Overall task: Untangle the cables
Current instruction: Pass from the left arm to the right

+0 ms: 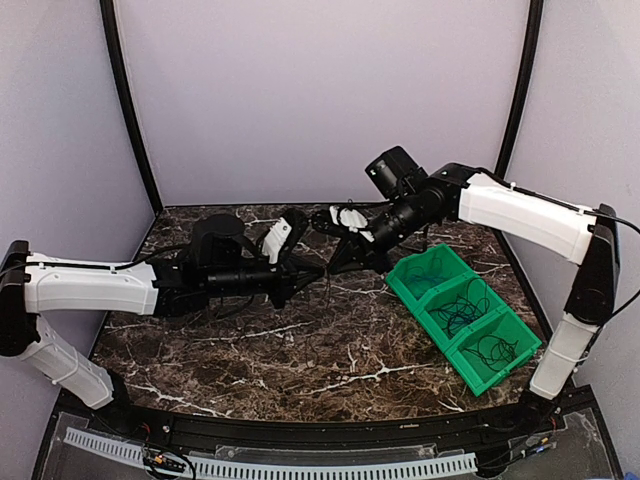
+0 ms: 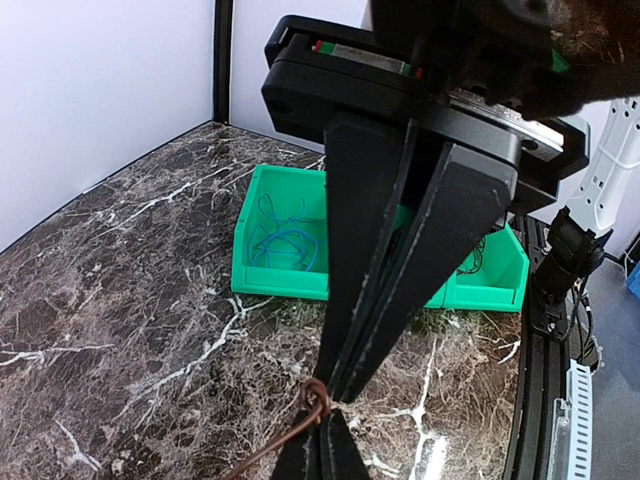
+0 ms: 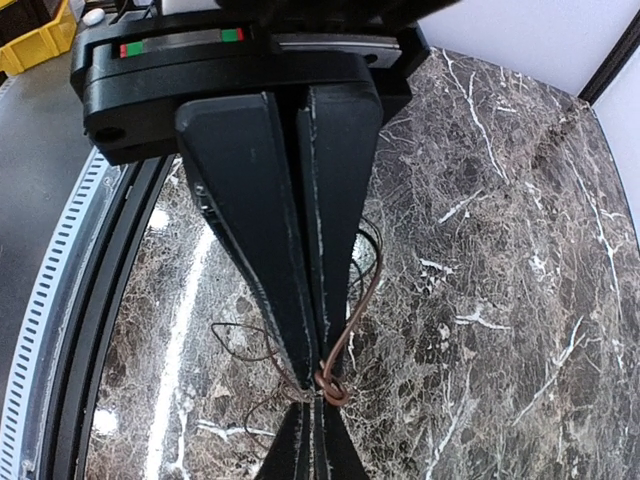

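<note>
Clamping together on one brown cable (image 3: 335, 388) right at their touching tips, the left gripper (image 2: 335, 395) and right gripper (image 3: 312, 388) are meeting; at 4 o'clock in the top view, one green bin (image 2: 275, 282) is holding one blue cable (image 2: 285, 240) and several black cables (image 1: 458, 318).

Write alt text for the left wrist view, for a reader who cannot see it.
The left tool, shut, pinches a thin brown cable at its tips over a dark marble table; the right tool meets them from above. Behind stands a green bin holding a blue cable.
</note>
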Controlling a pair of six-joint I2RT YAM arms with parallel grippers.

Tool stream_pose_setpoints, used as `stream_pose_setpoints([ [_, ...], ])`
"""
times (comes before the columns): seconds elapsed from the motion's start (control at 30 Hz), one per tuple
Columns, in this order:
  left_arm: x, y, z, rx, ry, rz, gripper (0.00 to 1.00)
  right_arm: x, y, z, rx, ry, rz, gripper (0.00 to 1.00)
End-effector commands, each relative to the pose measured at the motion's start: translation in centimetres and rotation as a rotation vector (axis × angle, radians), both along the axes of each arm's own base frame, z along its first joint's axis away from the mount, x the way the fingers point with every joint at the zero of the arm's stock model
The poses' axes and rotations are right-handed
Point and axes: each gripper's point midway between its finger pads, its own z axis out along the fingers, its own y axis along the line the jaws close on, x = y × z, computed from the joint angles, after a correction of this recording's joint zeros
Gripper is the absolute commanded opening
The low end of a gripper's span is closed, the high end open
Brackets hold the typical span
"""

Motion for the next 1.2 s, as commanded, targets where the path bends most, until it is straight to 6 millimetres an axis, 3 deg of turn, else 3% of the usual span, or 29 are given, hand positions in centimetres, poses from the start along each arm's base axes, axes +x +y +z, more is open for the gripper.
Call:
stream_pose_setpoints([
  [0.0, -0.1, -0.2, 1.5, -0.05, -0.017, -0.018, 0.0, 0.6, -0.3, 0.5, -0.018, -0.06, -0.016, 0.04],
  [0.2, -0.1, -0.3, 1.3, -0.058, 0.012, -0.028, 0.0, 2.1, -1.3, 1.7, -0.012, -0.11, -0.054, 0.09],
  [0.33, -0.2, -0.6, 1.2, -0.068, 0.032, -0.046, 0.0, 1.7, -0.7, 2.0, 0.019, -0.083, -0.036, 0.15],
  [1.17, 0.6, -0.7, 1.5, -0.085, 0.042, -0.025, 0.0, -0.9, 0.2, 1.8, 0.017, -0.075, 0.058, 0.13],
])
